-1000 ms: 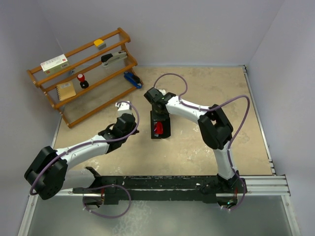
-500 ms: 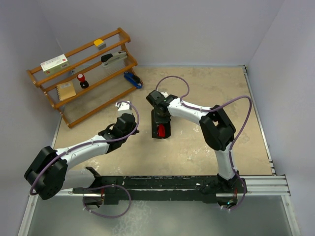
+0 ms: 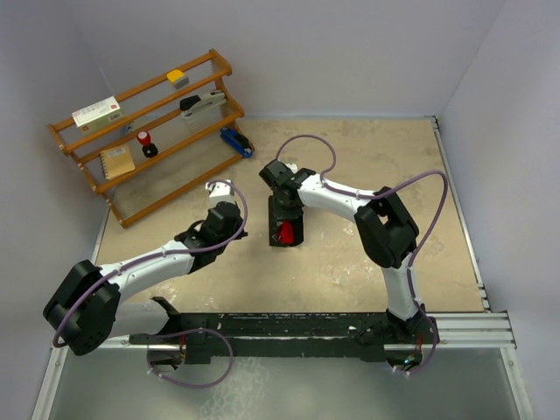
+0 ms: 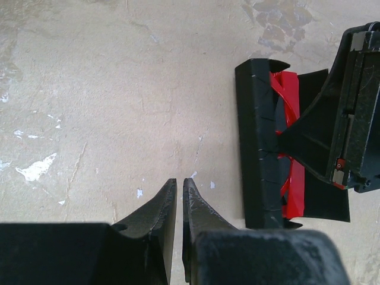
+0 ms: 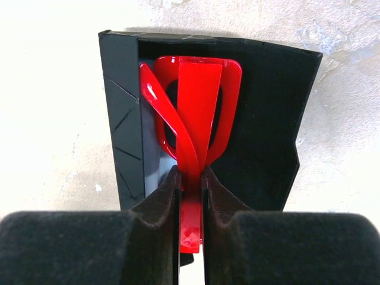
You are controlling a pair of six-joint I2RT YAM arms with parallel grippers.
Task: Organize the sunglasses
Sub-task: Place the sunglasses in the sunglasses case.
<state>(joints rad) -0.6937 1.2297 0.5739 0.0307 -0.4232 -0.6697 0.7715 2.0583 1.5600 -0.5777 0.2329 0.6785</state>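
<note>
Mottled tan table (image 3: 367, 262) carries the open case (image 5: 261, 119), with the sunglasses (image 5: 196, 101) lying inside it. There the right gripper (image 5: 190, 181) pinches one red arm; the left gripper (image 4: 180, 196) is clenched, empty. Placing step, I judge; next comes release, then closing the case.

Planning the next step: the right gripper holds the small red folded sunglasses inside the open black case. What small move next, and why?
Probably open the right gripper and lift clear. The red folded sunglasses already sit inside the open black rectangular case, and the fingers pinch just one slim arm, so letting go should leave them there.
</note>
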